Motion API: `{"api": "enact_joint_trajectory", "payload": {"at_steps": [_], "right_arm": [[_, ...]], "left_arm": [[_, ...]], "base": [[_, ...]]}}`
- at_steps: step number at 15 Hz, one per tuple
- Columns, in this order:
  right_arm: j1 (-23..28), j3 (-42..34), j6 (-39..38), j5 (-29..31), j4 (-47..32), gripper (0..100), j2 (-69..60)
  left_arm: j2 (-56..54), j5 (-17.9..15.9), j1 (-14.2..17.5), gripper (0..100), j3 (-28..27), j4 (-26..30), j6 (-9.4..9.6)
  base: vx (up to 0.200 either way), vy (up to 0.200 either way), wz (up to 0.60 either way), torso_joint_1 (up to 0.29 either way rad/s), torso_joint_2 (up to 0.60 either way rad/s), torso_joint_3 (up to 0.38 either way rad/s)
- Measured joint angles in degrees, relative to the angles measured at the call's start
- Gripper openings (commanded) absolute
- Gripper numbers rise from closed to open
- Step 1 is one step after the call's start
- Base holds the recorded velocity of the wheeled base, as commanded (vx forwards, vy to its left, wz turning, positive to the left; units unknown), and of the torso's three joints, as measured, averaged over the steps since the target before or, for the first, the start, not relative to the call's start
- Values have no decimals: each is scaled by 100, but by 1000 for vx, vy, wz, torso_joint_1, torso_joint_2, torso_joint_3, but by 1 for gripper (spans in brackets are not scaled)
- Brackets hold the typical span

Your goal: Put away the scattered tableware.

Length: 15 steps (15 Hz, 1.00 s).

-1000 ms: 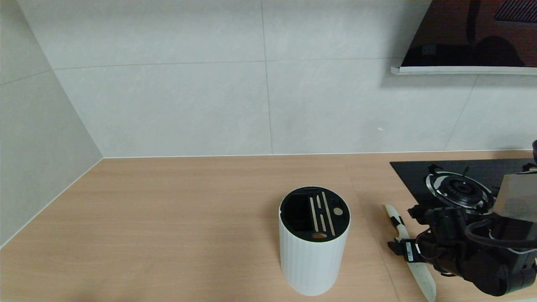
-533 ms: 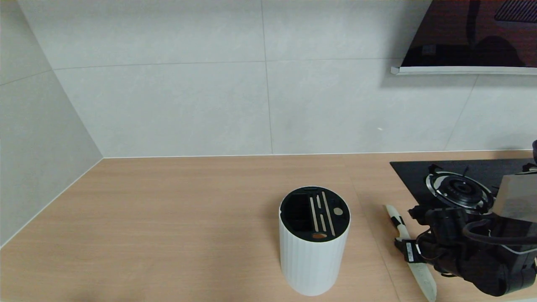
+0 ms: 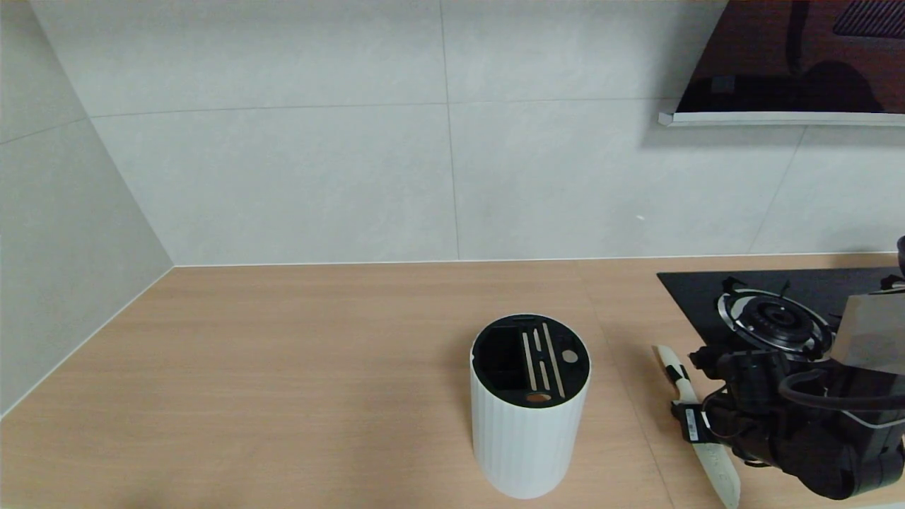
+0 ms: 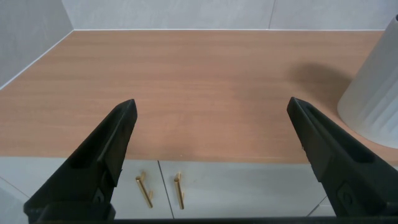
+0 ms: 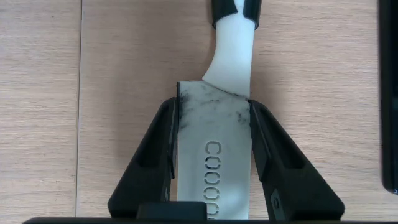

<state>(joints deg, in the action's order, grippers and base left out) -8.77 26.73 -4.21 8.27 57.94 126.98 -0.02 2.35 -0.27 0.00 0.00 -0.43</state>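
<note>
While clamping knife (image 3: 673, 369) blade, right end effector (image 5: 213, 111) sits low.

The black right gripper (image 3: 691, 423) sits at the lower right of the head view, its dark arm coming in from the frame's right edge. Both fingers (image 5: 163, 134) press against the sides of a white, grey-marbled knife blade (image 5: 214, 124). The left gripper (image 4: 211, 107) holds its two black fingers spread wide apart.
</note>
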Motion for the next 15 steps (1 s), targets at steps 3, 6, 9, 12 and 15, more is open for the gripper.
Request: {"api": "enact_joint_trajectory", "payload": {"at_steps": [3,6,9,12,15], "right_arm": [[-13,-37,51,249,0,0,-95],[-51,-72,60,446,235,0,-291],[-85,-146,60,449,290,0,-696],[-284,-265,60,449,257,0,-1353],[-597,-372,60,490,66,0,-2121]], "left_arm": [[0,0,0,100,0,0,7],[0,-1,2,100,0,0,16],[0,-1,0,100,0,-2,33],[0,-46,0,100,-2,-5,197],[0,-50,0,100,0,-43,165]], "base": [[0,0,0,0,0,0],[0,0,0,0,0,0],[0,0,0,0,0,0],[0,0,0,0,0,0],[0,0,0,0,0,0]]}}
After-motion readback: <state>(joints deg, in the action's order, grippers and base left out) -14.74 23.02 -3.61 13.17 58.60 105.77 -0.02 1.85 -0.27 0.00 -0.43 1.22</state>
